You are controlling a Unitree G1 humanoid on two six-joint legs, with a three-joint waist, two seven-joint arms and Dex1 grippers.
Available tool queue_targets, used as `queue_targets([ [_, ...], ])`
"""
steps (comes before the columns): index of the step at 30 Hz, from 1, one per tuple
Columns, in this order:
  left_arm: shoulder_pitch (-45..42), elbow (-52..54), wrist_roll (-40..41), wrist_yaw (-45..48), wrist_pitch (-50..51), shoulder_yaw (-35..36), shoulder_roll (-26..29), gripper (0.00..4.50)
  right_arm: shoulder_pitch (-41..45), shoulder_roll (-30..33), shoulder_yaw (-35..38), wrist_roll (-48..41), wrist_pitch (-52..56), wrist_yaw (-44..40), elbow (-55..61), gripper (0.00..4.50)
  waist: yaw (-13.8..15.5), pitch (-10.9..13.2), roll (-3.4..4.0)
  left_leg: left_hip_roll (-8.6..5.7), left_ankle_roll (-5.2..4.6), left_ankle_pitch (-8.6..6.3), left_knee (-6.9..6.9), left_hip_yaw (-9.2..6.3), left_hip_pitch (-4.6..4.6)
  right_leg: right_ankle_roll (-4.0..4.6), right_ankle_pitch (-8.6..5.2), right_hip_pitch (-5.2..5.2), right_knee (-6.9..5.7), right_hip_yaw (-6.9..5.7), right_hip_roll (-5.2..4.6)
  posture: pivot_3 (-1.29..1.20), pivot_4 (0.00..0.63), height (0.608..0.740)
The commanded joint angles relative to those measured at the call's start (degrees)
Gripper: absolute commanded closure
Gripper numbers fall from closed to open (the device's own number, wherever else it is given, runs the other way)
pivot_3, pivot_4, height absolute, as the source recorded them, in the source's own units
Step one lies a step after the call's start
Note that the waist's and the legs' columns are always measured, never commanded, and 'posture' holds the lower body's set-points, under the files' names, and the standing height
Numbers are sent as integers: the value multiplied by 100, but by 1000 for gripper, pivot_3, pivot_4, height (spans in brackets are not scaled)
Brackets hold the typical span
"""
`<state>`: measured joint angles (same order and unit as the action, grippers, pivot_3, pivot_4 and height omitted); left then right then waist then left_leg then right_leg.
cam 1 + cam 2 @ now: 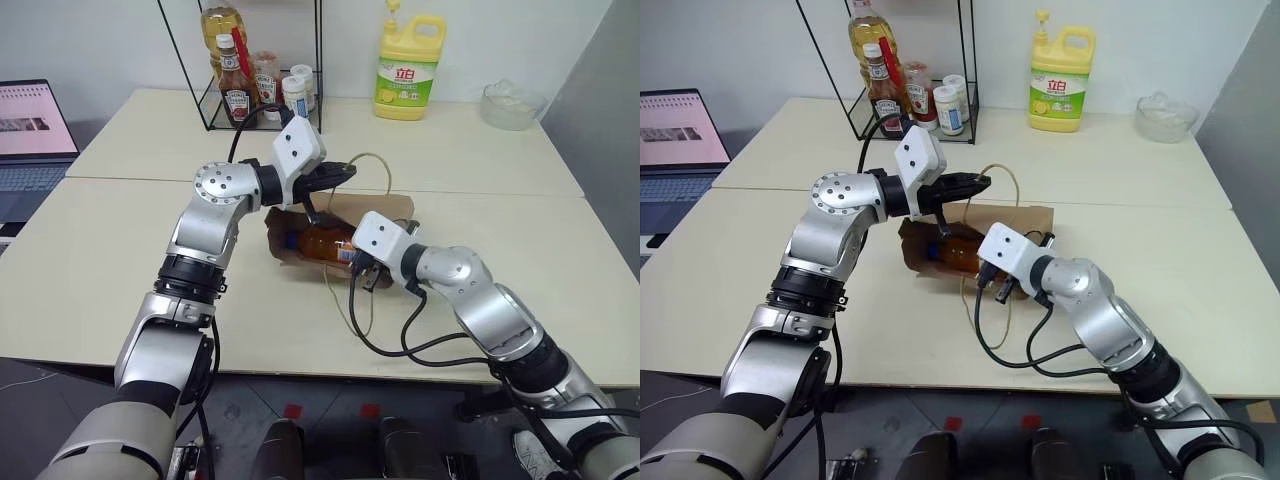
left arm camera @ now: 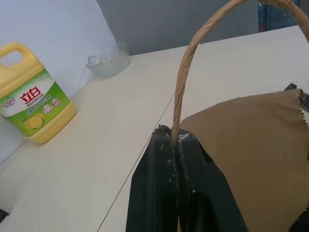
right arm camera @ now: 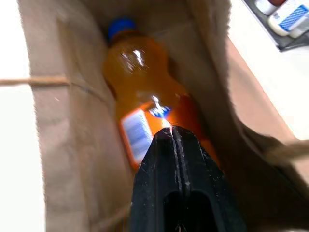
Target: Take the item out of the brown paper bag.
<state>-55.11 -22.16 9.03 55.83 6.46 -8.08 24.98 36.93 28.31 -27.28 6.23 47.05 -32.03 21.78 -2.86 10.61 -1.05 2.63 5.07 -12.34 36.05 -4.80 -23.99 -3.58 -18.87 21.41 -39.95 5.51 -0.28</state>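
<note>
Holding the brown paper bag (image 1: pixel 385 212) open by its handle (image 2: pixel 186 77) clamped in the left gripper (image 2: pixel 176 140), part the pressed-together right gripper (image 3: pixel 172 131) fingers before grasping the item (image 3: pixel 147 106) lying inside.

Yellow detergent jug (image 1: pixel 409 67) and clear glass bowl (image 1: pixel 511 104) at table's (image 1: pixel 90 270) far edge; wire rack (image 1: pixel 243 62) holds bottles; laptop (image 1: pixel 32 135) left.

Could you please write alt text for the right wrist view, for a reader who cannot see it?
The right tool, its black fingers shut, points into the open brown paper bag at a small bottle of orange liquid with a blue cap, lying inside.
</note>
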Motion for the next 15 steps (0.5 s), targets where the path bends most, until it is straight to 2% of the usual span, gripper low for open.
queue_targets([
  [1, -69, 217, 25, 19, -55, 121, 49, 4500, 129, 121, 283, -70, 251, -214, 842, 4469, -4, 0, 0, 0, 0, 0, 0, 0, 0, 0, 0, 0, 0, -1, 0, 0, 150, 740],
  [7, -29, 260, 22, 9, -57, 118, 55, 4500, -309, -205, 911, -992, 797, -502, 1709, 4469, -24, 0, 0, 1, 0, 0, -2, -4, 0, 0, 0, -1, -1, -4, 1, 0, 150, 740],
  [12, -5, 275, 26, 14, -65, 116, 69, 4500, -360, -599, 1853, -2082, 1304, -751, 1895, 4469, -16, 0, 0, 0, 0, 0, 0, -5, -2, 0, 0, -1, -2, -4, 1, 0, 150, 740],
  [15, -1, 280, 25, 9, -68, 109, 59, 4500, -333, -823, 2171, -2695, 1481, -880, 1885, 4469, -25, 0, 0, 1, -1, 0, -1, -5, -2, 0, 0, -2, -1, -5, 1, 0, 150, 740],
])
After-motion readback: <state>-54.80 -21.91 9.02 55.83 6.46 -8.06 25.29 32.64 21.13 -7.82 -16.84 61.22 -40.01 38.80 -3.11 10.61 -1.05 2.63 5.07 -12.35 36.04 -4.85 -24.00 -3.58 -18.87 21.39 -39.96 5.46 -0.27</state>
